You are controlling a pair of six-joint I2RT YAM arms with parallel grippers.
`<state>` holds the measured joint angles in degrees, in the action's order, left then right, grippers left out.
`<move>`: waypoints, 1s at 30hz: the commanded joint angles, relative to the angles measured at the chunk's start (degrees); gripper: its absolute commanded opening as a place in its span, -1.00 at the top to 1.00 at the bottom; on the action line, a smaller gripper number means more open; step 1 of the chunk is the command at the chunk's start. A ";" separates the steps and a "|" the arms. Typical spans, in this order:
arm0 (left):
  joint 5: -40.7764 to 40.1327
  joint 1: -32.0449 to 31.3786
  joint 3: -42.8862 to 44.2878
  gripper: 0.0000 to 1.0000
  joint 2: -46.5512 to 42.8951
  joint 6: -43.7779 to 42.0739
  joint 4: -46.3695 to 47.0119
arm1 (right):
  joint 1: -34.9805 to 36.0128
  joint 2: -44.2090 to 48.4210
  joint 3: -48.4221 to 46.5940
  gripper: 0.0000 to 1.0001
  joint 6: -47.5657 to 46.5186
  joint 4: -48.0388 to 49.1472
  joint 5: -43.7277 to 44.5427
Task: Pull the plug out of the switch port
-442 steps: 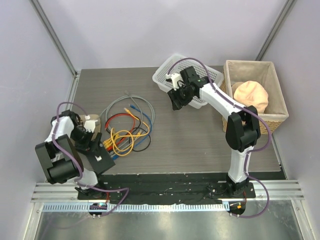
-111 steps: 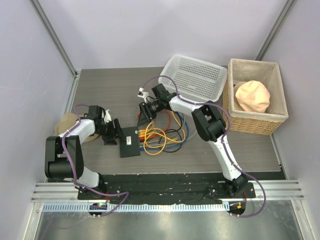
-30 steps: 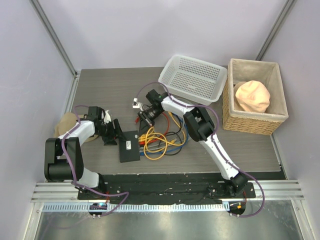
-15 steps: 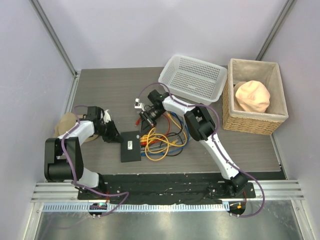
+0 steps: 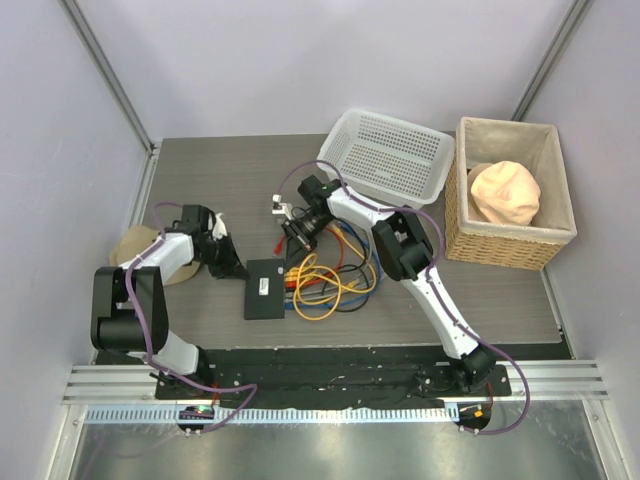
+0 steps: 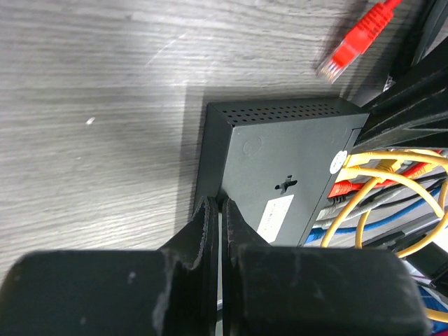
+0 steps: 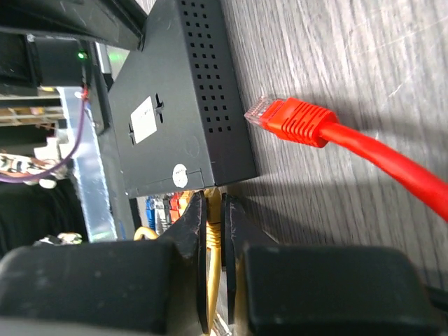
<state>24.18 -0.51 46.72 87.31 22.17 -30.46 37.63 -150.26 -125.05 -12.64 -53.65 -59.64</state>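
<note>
On the grey wood table (image 5: 200,170) the switch (image 5: 268,288) lies lower centre-left, cabled edge facing right, where the right gripper (image 7: 213,199) pinches a yellow cable (image 7: 214,241); the left gripper (image 6: 218,206), clenched empty, sits opposite.

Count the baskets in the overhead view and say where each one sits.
2. A white mesh basket sits at the far side of the table, right of centre. A cloth-lined wicker basket stands just to its right, holding a peach-coloured lump. No others seem hidden.
</note>
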 commanded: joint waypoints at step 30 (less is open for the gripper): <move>-8.89 -1.68 0.65 1.00 6.12 -2.40 0.75 | -8.18 5.40 12.28 0.97 4.82 14.98 12.10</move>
<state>25.58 -2.42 49.08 90.35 22.39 -27.88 33.04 -146.87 -116.68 -9.08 -46.57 -62.04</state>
